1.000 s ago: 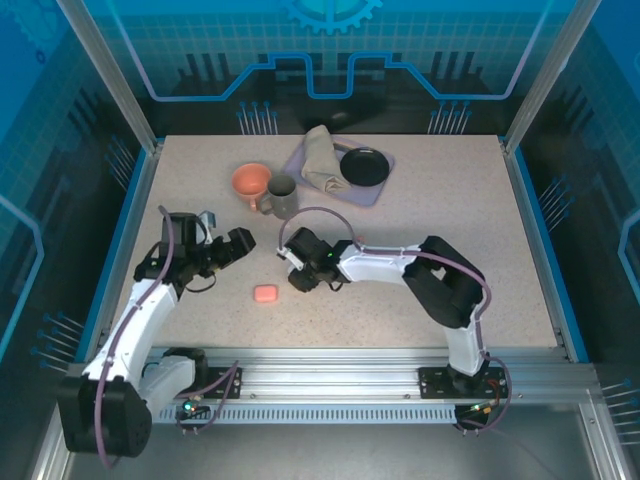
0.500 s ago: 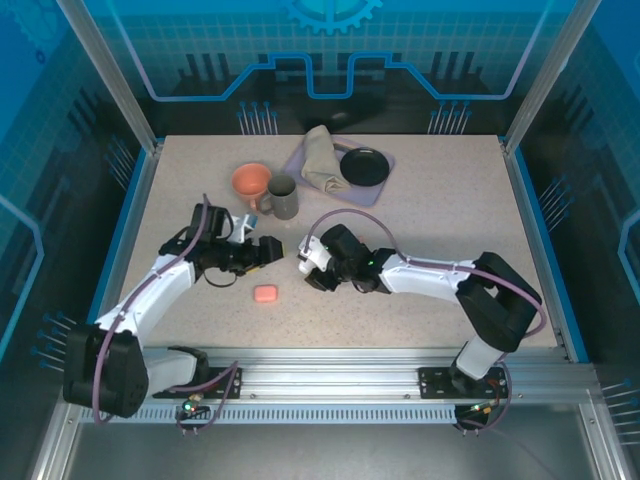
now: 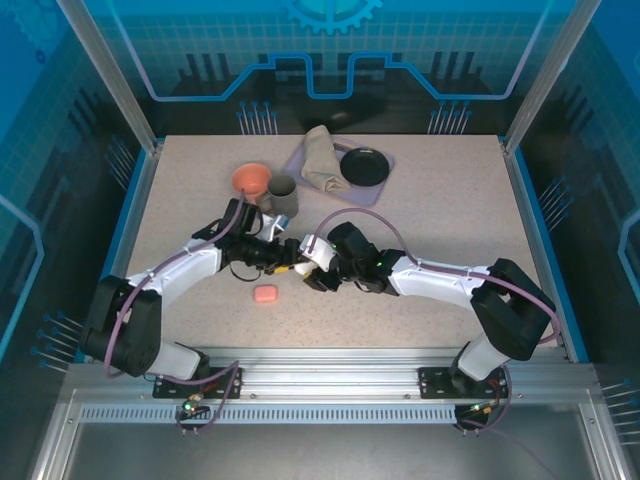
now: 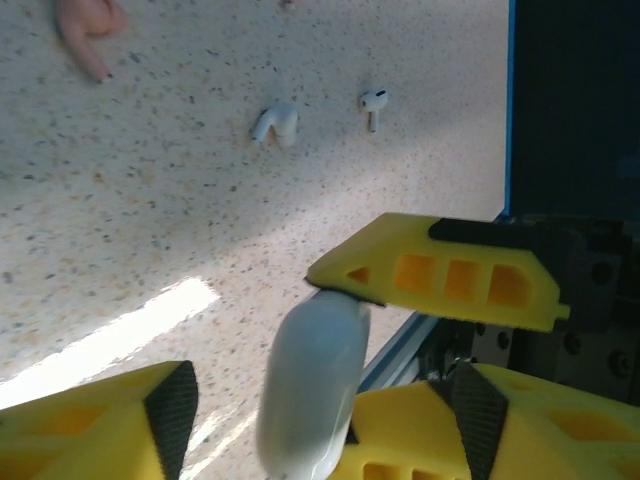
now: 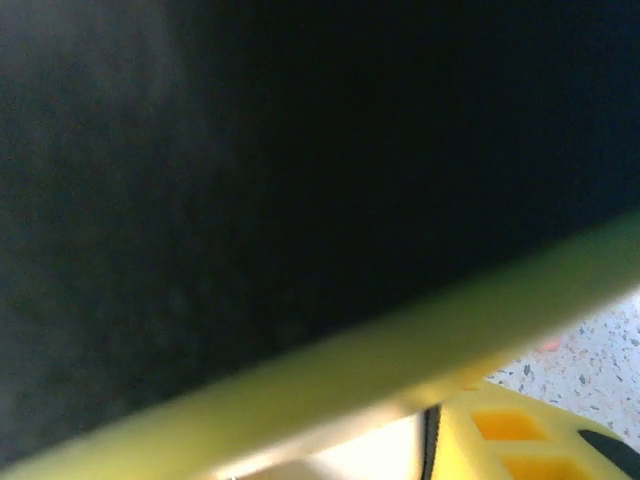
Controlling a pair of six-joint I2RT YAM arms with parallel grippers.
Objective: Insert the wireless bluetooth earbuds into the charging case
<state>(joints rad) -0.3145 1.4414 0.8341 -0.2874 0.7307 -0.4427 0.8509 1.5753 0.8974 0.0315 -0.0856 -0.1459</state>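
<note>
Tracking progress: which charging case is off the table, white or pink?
The white case, up between yellow fingers; the pink case lies on the table.

Close to the right wrist's lens, a dark blurred surface [image 5: 250,150] and a smeared yellow-green band [image 5: 350,350] could not be identified. The white case [image 4: 312,385] ran off the left wrist view's bottom edge; a pink thing [image 4: 88,25] was cut by its top.

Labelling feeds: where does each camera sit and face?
Top external: above, behind the bases, looking down on the table; both arms, left claw, right claw.
Left wrist: on the left arm, looking past its yellow fingers at the white case and two white earbuds.
Right wrist: on the right arm, mostly dark; one yellow finger.
Shared: speckled table, top and left wrist.
</note>
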